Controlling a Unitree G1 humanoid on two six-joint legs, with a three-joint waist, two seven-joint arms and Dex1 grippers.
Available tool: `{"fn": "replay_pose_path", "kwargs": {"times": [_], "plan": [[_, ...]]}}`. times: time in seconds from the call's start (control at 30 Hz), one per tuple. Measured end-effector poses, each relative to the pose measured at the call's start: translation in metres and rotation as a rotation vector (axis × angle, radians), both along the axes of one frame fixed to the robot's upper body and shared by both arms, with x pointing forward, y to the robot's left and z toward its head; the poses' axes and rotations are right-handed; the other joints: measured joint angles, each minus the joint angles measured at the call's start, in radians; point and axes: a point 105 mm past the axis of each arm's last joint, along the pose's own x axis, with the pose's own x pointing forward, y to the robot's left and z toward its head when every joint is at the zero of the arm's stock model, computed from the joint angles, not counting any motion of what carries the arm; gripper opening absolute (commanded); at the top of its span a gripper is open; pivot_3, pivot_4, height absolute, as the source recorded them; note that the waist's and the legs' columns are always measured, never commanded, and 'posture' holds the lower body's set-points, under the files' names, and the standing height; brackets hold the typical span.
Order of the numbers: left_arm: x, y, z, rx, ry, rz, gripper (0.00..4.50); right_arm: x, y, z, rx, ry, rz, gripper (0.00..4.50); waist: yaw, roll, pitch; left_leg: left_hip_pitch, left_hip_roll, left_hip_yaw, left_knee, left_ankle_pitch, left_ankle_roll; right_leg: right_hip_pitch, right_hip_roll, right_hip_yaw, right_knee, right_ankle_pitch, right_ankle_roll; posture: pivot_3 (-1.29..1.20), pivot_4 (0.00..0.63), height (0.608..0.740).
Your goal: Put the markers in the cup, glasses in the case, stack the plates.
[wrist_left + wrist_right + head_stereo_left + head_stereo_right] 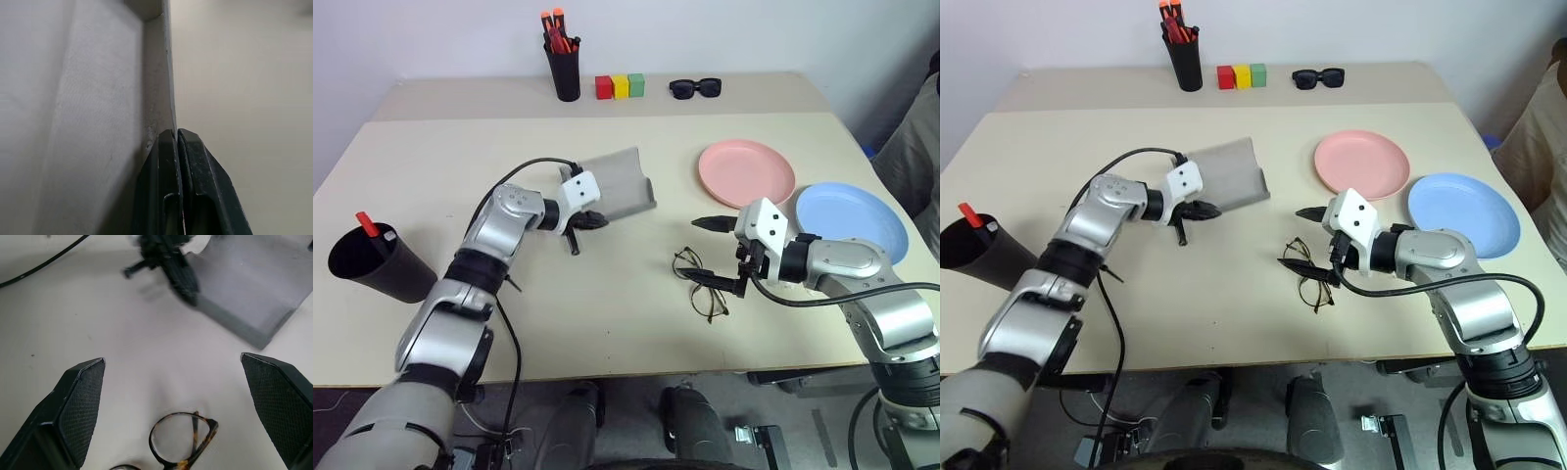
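The grey case (619,179) lies open mid-table. My left gripper (591,220) is shut, and its fingertips (177,142) touch the thin edge of the case's near left corner. I cannot tell whether the edge is pinched between them. The wire-frame glasses (701,285) lie on the table to the right. My right gripper (713,255) hovers open right over them, and its fingers (80,404) have nothing between them. The pink plate (746,172) and the blue plate (853,221) lie side by side at the right. The black cup (378,262) stands tilted at the far left with a red marker (367,224) in it.
Along the back edge stand a black pen pot (566,67) of orange-capped pens, three coloured blocks (620,86) and black sunglasses (695,88). A black cable (536,166) loops over my left arm. Bare table (607,313) stretches in front.
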Motion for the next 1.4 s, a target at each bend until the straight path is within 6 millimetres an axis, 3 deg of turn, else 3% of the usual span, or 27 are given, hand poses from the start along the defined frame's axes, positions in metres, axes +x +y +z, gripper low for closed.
{"fn": "replay_pose_path", "kwargs": {"times": [0.13, 0.27, 0.37, 0.47, 0.6, 0.87, 0.97, 1.2, 1.4], "plan": [[-0.038, 0.01, 0.003, 0.064, 0.012, -0.148, 0.05, 0.002, -0.007, -0.005, -0.012, 0.062, -0.036, 4.5, 0.002, 0.001, 0.0, 0.0, 0.0, -0.001, 0.0, 0.0, 0.0, 0.0, 0.0, 0.0, 0.0, -0.001, -0.002, 0.0, 0.15, 0.74], [-0.057, 0.016, 0.006, 0.108, 0.04, -0.195, 0.05, 0.001, -0.01, -0.011, -0.008, 0.129, -0.059, 4.5, 0.007, 0.001, 0.0, 0.0, 0.0, -0.001, 0.001, 0.0, 0.0, 0.001, -0.001, 0.0, -0.001, -0.002, -0.004, 0.0, 0.15, 0.74], [-0.065, 0.027, 0.003, 0.141, 0.09, -0.18, 0.05, 0.001, -0.023, -0.022, -0.042, 0.204, -0.119, 4.5, 0.006, 0.001, 0.0, 0.0, 0.0, -0.001, 0.001, 0.0, 0.001, 0.001, -0.001, 0.0, -0.001, -0.002, -0.004, 0.0, 0.15, 0.74], [-0.066, 0.03, 0.003, 0.138, 0.116, -0.167, 0.86, 0.002, -0.031, -0.031, -0.045, 0.258, -0.166, 4.5, 0.005, 0.001, 0.0, 0.0, 0.0, -0.001, 0.001, 0.0, 0.001, 0.001, -0.001, 0.0, -0.001, -0.002, -0.004, 0.0, 0.15, 0.74], [-0.066, 0.029, 0.003, 0.118, 0.118, -0.161, 2.83, 0.003, -0.039, -0.035, -0.071, 0.296, -0.208, 4.5, 0.004, 0.001, 0.0, 0.0, 0.0, -0.001, 0.001, 0.0, 0.001, 0.001, -0.001, 0.0, -0.001, -0.002, -0.003, 0.0, 0.15, 0.74], [-0.056, 0.025, 0.019, 0.007, 0.032, -0.101, 2.83, 0.001, -0.042, -0.037, -0.04, 0.366, -0.25, 4.5, 0.004, 0.001, 0.0, 0.0, 0.0, -0.001, 0.001, 0.0, 0.001, 0.001, -0.001, 0.0, -0.001, -0.001, -0.002, 0.0, 0.15, 0.74], [-0.061, 0.028, 0.026, -0.029, 0.003, -0.09, 2.83, 0.0, -0.043, -0.037, -0.022, 0.392, -0.271, 4.5, 0.002, 0.001, 0.0, 0.001, 0.0, 0.0, 0.001, 0.0, 0.001, 0.001, -0.001, 0.0, 0.0, -0.001, -0.001, 0.0, 0.15, 0.74], [-0.121, 0.038, 0.002, -0.076, 0.071, -0.079, 2.83, -0.001, -0.034, -0.045, 0.032, 0.474, -0.314, 4.5, 0.003, 0.002, 0.0, 0.001, 0.0, 0.0, 0.0, -0.001, 0.001, 0.001, -0.002, 0.001, -0.001, -0.002, -0.004, 0.0, 0.15, 0.74], [-0.155, 0.034, -0.008, -0.107, 0.125, -0.032, 2.83, 0.001, -0.03, -0.045, 0.073, 0.537, -0.331, 4.5, 0.009, 0.002, 0.0, 0.001, 0.0, 0.001, 0.001, -0.001, 0.001, 0.001, -0.003, 0.0, -0.002, -0.004, -0.007, 0.0, 0.15, 0.74]]}}
